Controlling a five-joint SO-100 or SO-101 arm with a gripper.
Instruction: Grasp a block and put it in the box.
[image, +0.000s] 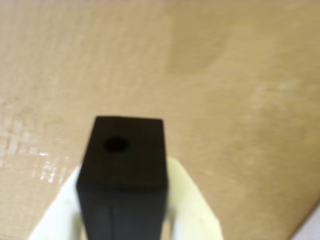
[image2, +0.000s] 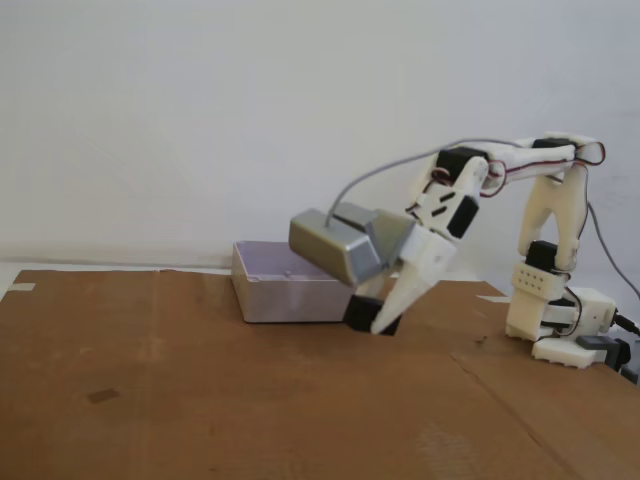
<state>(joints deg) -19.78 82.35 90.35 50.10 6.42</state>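
Our jaws (image2: 383, 322) pinch the block (image: 124, 165), which fills the lower middle of the wrist view, cream fingers (image: 192, 210) on either side. In the fixed view, going left to right, the box (image2: 285, 285) sits left of centre on the desk (image2: 200, 400); the block (image2: 362, 312) hangs just beside its right wall, seemingly raised to clear it.

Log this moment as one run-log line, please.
phase: carry | gripper: shut on block | block: lifted off cardboard, right of box in fixed view | box: block not yet in it
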